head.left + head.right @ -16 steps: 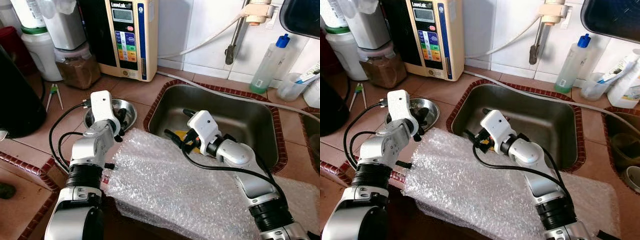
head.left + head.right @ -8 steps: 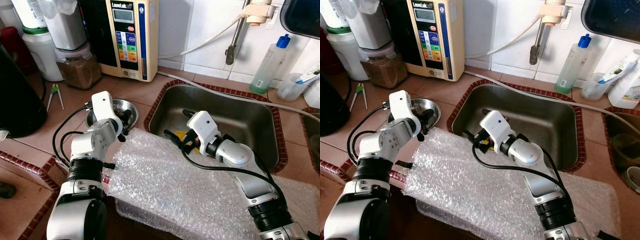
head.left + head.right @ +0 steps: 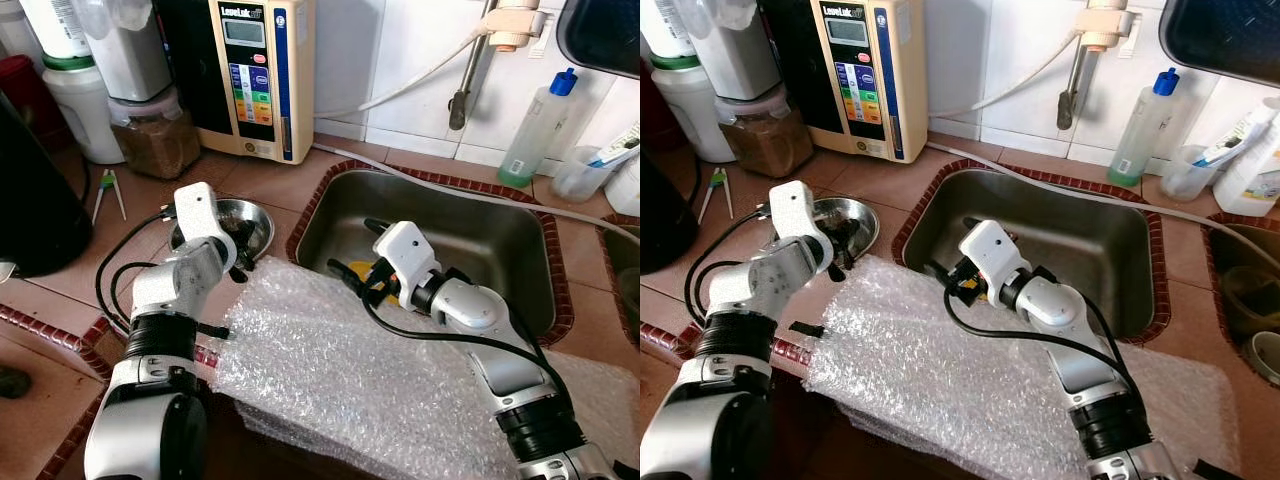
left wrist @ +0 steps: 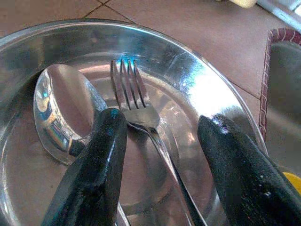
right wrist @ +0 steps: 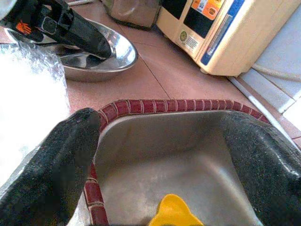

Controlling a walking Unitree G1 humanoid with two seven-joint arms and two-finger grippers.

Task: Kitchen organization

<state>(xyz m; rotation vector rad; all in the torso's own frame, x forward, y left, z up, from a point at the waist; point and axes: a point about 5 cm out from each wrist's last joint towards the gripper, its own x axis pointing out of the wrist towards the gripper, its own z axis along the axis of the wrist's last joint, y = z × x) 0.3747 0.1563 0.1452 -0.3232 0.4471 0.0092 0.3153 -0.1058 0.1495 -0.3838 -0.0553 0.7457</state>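
A shallow steel dish (image 3: 258, 218) stands on the tiled counter left of the sink (image 3: 480, 235). In it lie a spoon (image 4: 61, 103) and a fork (image 4: 136, 106). My left gripper (image 4: 162, 127) is open and low inside the dish, its fingers on either side of the fork's neck, one finger over the spoon's edge. My right gripper (image 5: 160, 136) is open over the sink's left part, above a yellow object (image 5: 171, 212) on the sink floor. A sheet of bubble wrap (image 3: 350, 370) covers the counter's front edge under both arms.
Against the back wall stand a cream water machine (image 3: 255, 70), a jar of brown powder (image 3: 155, 135), a white container (image 3: 80, 110) and a green bottle (image 3: 535, 125). A black appliance (image 3: 30, 200) stands at far left. A tap with a hose (image 3: 465, 90) hangs over the sink.
My left wrist has turned slightly above the steel dish. The right arm has stayed where it was.
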